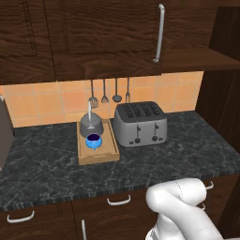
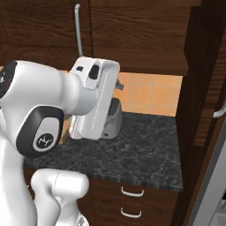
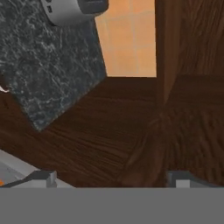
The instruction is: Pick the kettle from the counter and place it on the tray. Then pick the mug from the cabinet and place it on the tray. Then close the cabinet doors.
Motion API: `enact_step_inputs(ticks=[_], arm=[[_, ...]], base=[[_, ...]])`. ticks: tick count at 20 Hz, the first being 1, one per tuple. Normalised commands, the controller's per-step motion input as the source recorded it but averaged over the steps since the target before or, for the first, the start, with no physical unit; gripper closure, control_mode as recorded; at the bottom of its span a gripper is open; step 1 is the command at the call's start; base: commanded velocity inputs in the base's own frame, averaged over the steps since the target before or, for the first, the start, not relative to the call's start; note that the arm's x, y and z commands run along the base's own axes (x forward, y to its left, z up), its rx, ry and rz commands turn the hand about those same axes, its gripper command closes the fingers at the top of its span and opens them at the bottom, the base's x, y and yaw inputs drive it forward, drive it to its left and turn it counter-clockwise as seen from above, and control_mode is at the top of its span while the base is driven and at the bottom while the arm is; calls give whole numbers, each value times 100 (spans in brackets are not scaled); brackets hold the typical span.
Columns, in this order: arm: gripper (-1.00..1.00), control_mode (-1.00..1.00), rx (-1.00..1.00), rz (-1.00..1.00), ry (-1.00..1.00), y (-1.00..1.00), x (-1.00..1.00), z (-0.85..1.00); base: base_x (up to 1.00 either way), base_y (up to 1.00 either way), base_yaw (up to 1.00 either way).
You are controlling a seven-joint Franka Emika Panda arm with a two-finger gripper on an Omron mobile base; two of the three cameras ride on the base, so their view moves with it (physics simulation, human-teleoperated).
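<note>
Left base view: tray (image 1: pixel 99 154) sits on the counter (image 1: pixel 154 161) at frame centre-left, just beside the toaster's (image 1: pixel 140 123) left side. Kettle (image 1: pixel 91 125) stands upright on the far end of the tray, thin handle up. Blue mug (image 1: pixel 93 140) on the tray right in front of the kettle, about touching it. Cabinet fills the top of the frame, light grey bar handle (image 1: pixel 160 33) at upper right; left door looks shut, right side is open. Utensils (image 1: pixel 109 96) hang on the orange tile wall under the cabinet. Drawer handles (image 1: pixel 119 201) along the bottom edge

Right base view: white arm (image 2: pixel 66 106) fills left and centre, hiding most of the toaster; cabinet door with bar handle (image 2: pixel 78 28) at top left

Hand view: end effector (image 3: pixel 111 178) released, two tips wide apart at the bottom edge, nothing between them. It faces dark wood panelling; counter corner at upper left, toaster edge (image 3: pixel 72 11) at the top
</note>
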Motion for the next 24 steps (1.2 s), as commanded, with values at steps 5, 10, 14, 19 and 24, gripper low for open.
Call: enact_step_inputs(ticks=[5,10,14,19,24], arm=[[-100,-100,8,-17,2,-64,-62,6],[-100,-100,0,-31,0,-36,-67,5],[-100,-100,0,-26,-3,-68,-52,7],[-100,-100,-3,-1,-20,-66,-19,0],[-100,-100,-7,5,-23,-52,-11,2]], base=[[0,0,0],[0,0,0],[0,0,0],[0,0,0],[0,0,0]])
